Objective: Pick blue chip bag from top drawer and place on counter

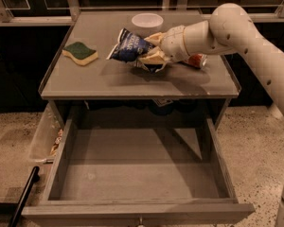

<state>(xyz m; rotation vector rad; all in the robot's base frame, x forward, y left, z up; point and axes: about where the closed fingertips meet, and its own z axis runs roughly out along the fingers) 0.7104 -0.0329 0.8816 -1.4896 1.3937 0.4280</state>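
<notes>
The blue chip bag is over the middle of the counter, tilted with its top end pointing up and left. My gripper reaches in from the right and is opening at the bag's right end, just above the countertop. I cannot tell whether the bag touches the surface. The top drawer is pulled fully out below the counter, and its grey bottom is bare.
A green sponge lies on the counter's left side. A white bowl stands at the back centre. A red soda can lies behind my wrist on the right. A clear plastic bin with snacks hangs at the drawer's left.
</notes>
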